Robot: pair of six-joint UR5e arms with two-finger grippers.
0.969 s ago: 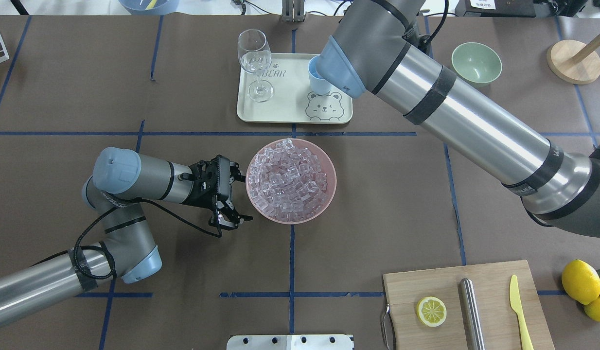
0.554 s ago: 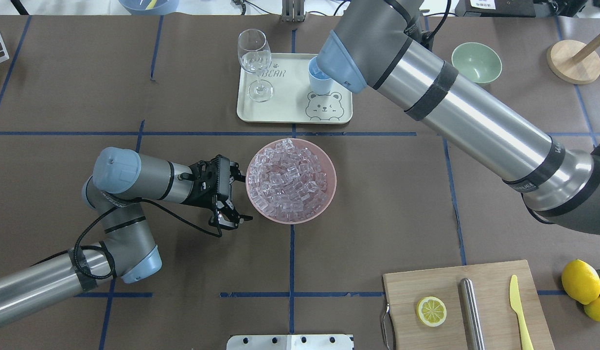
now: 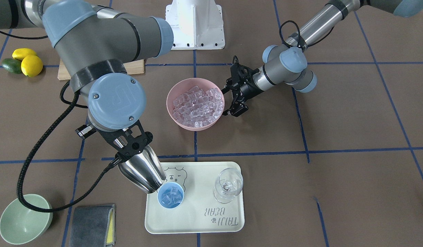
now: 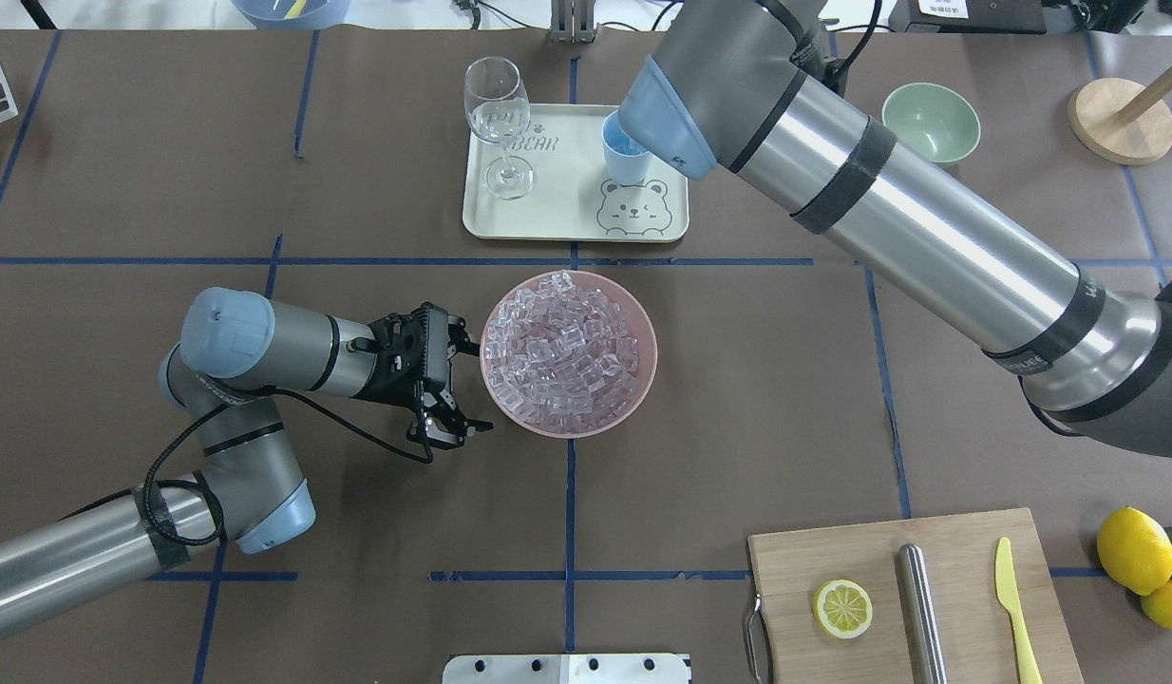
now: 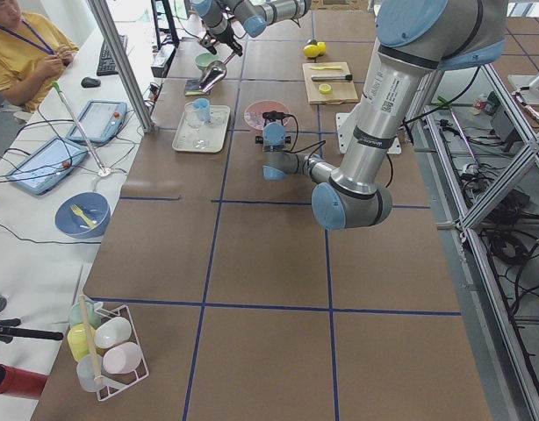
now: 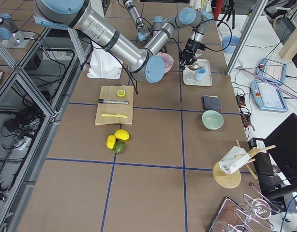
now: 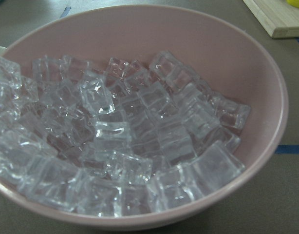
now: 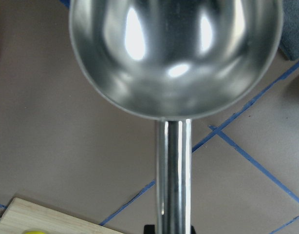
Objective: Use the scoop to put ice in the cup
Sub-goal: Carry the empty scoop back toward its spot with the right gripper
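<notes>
The steel scoop (image 3: 143,173) is in my right gripper (image 3: 128,145), which is shut on its handle. The scoop tilts mouth-down at the rim of the light-blue cup (image 3: 170,199), which stands on the cream tray (image 3: 197,219) with a few ice cubes inside. In the right wrist view the scoop's shiny bowl (image 8: 174,53) fills the top. The overhead view shows the cup (image 4: 624,161) partly under my right arm. More ice (image 4: 562,351) is heaped in the pink bowl (image 4: 643,323). My left gripper (image 4: 472,388) is open and empty beside the bowl's left rim; its wrist view shows the ice (image 7: 115,141) up close.
A clear stemmed glass (image 3: 228,185) stands on the tray beside the cup. A pale green bowl (image 3: 24,219) and a grey cloth (image 3: 91,224) lie beyond the right arm. A cutting board (image 4: 966,541) with lemon slice, steel cylinder and yellow knife sits near right, lemons (image 4: 1132,549) beside it.
My right arm has hardly moved and is still over the cup. The left arm and the pink bowl have not moved.
</notes>
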